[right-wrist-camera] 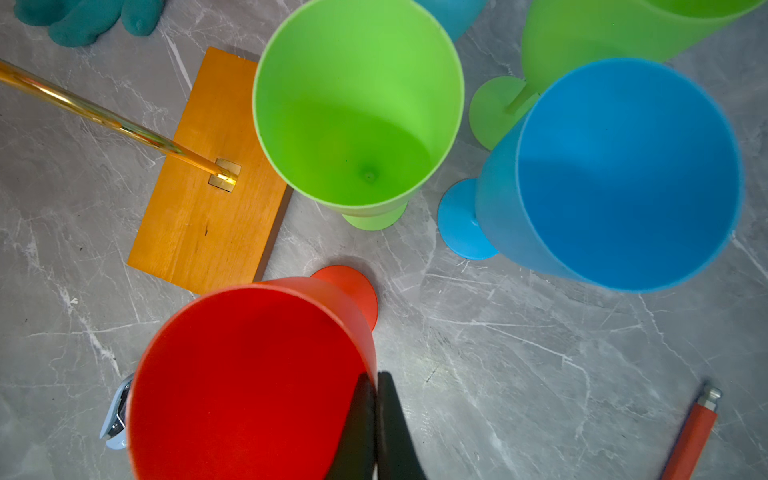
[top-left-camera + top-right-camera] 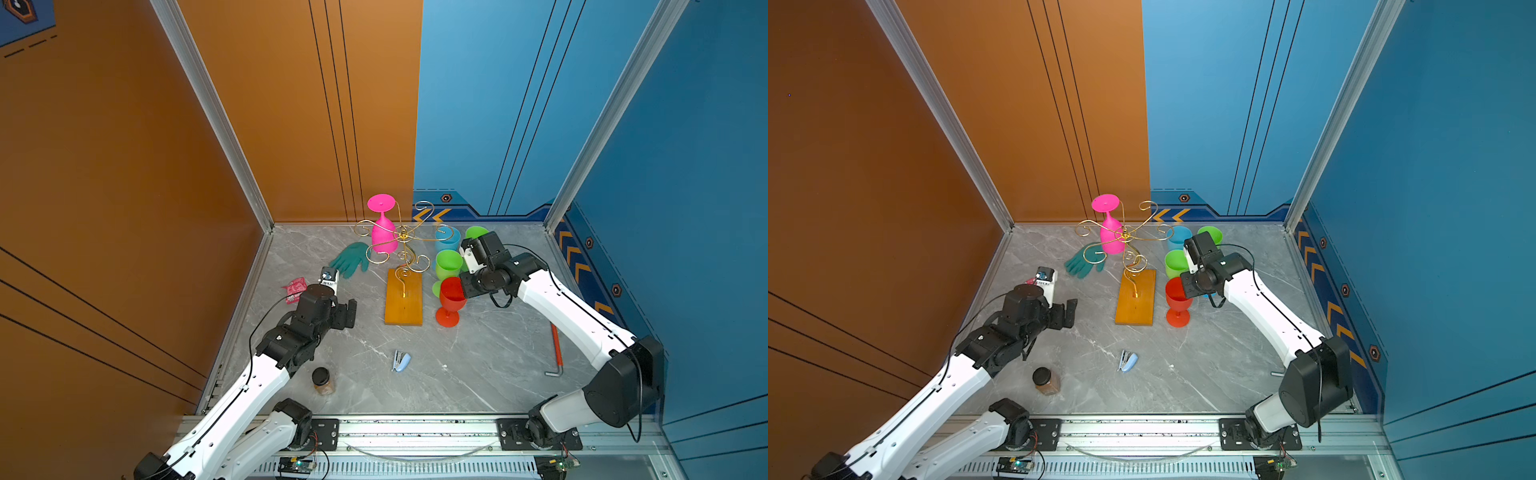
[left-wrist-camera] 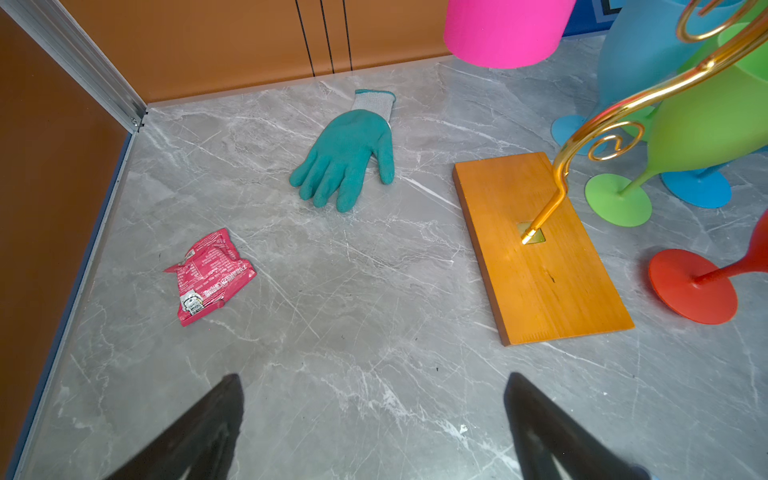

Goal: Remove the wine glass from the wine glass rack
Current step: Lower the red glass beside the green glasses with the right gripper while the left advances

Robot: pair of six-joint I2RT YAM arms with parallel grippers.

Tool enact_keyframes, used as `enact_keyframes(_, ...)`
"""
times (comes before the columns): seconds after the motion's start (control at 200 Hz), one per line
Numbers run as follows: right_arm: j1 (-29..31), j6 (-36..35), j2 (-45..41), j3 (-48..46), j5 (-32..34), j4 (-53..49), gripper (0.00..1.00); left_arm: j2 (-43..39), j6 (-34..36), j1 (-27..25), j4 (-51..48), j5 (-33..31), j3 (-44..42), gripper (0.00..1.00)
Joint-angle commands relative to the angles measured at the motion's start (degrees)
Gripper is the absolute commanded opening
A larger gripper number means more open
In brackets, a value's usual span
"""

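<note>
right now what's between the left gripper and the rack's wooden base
Bare table only, from left gripper to wooden base; both top views show it.

Grey marble tbl [image 2: 478, 374]: rack [image 2: 403, 297], glove [image 2: 351, 259], packet [image 2: 295, 289], stapler [image 2: 401, 360], jar [image 2: 323, 380], hex key [image 2: 556, 349], red glass [image 2: 449, 299], other glasses [image 2: 449, 264].

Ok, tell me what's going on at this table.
The right claw is shut on the rim of the red wine glass, which is upright beside the wooden base of the wine glass rack. The left claw is open and empty above the marble tabletop. A pink wine glass hangs upside down on the rack, not yet taken off.
</note>
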Motion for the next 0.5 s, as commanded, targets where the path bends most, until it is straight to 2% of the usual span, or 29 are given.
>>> enact_keyframes(0.0,-0.27,-0.27,0.93,-0.01,-0.89,1.24,0.00,-1.20,-0.90,0.62,1.48,0.80,0.16,0.98)
enact_keyframes(0.496,-0.26,-0.53,3.12,0.27,-1.00,1.51,0.00,-1.38,-0.62,0.62,1.48,0.85,-0.02,0.98)
